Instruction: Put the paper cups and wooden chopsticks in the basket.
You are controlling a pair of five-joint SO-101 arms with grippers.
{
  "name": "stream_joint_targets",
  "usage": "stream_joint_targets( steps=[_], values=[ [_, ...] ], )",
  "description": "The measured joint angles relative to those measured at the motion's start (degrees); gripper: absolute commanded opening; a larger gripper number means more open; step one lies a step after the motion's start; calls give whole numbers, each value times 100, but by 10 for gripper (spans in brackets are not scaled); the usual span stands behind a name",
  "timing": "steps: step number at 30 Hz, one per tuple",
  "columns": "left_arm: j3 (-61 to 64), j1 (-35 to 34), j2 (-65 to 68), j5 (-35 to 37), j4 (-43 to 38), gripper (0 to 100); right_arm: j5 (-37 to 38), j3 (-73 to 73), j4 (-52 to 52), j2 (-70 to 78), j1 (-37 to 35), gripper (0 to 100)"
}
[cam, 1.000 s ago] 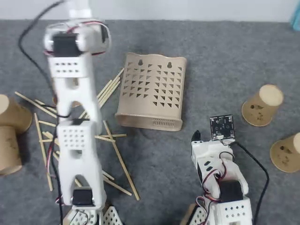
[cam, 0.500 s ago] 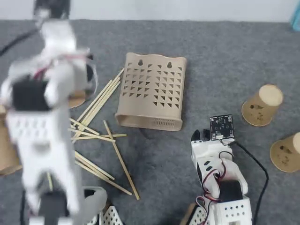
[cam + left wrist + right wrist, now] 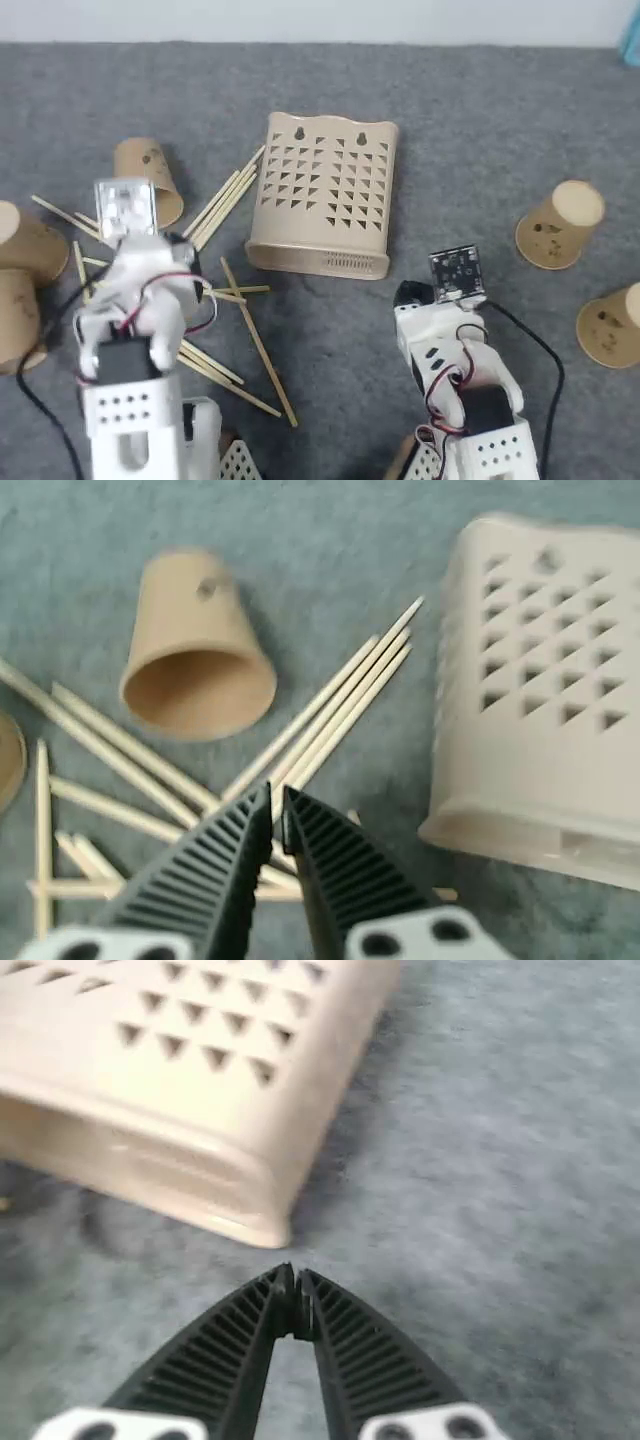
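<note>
Left wrist view: the left claw (image 3: 277, 810) was pictured closed, empty; chopsticks (image 3: 345, 695) just beyond could be scattered if struck.

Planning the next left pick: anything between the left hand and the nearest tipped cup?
Nothing upright. Loose chopsticks lie flat on the carpet between the left hand and the cup. The basket sits off to one side.
</note>
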Motion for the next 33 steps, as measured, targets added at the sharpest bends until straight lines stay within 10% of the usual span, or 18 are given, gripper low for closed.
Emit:
stream_joint_targets(
  steps=[9, 33],
  values=[
    [1714, 97, -756, -246, -1055, 15, 0, 0, -264, 0, -1767, 8],
    [1776, 176, -774, -413, -1108, 15, 0, -53, -4765, 4132, -1073, 8]
  ],
)
